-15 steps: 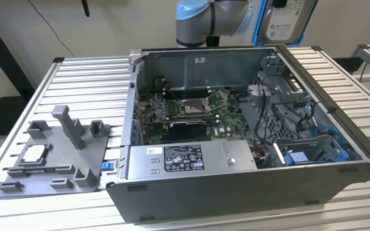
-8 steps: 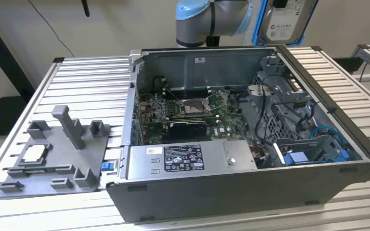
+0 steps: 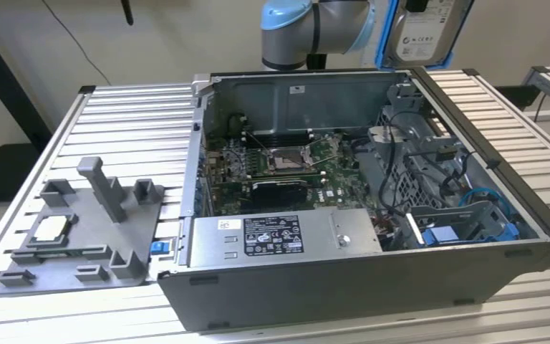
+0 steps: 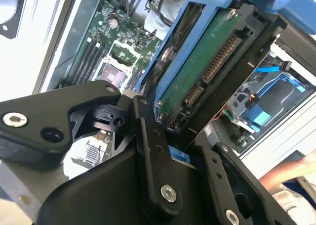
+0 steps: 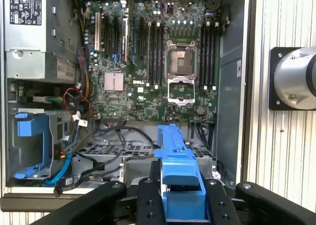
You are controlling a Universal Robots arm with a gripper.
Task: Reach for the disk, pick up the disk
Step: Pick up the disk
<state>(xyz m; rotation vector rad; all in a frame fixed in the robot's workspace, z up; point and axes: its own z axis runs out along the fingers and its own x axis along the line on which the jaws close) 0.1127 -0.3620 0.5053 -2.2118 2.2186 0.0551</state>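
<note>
The disk [image 3: 426, 32] hangs upright above the back right corner of the open computer case, its white label facing the camera and its blue frame around the edges. In the second wrist view, the disk [image 4: 207, 69] shows its green circuit side and connector, and my gripper [image 4: 182, 136] is shut on it with a black finger [image 4: 150, 151] pressed on its blue frame. The first wrist view looks down the blue frame of the disk [image 5: 178, 165], clamped in my gripper [image 5: 181, 200] above the case.
The open computer case [image 3: 543, 233] sits on a slatted metal table, with the motherboard [image 3: 285, 161], a grey power-supply box [image 3: 275, 236] and a blue drive bay [image 3: 490, 215] inside. A grey fixture [image 3: 79, 236] holding a small chip lies at the exterior view's left. A person's hand [image 4: 289, 173] is beside the case.
</note>
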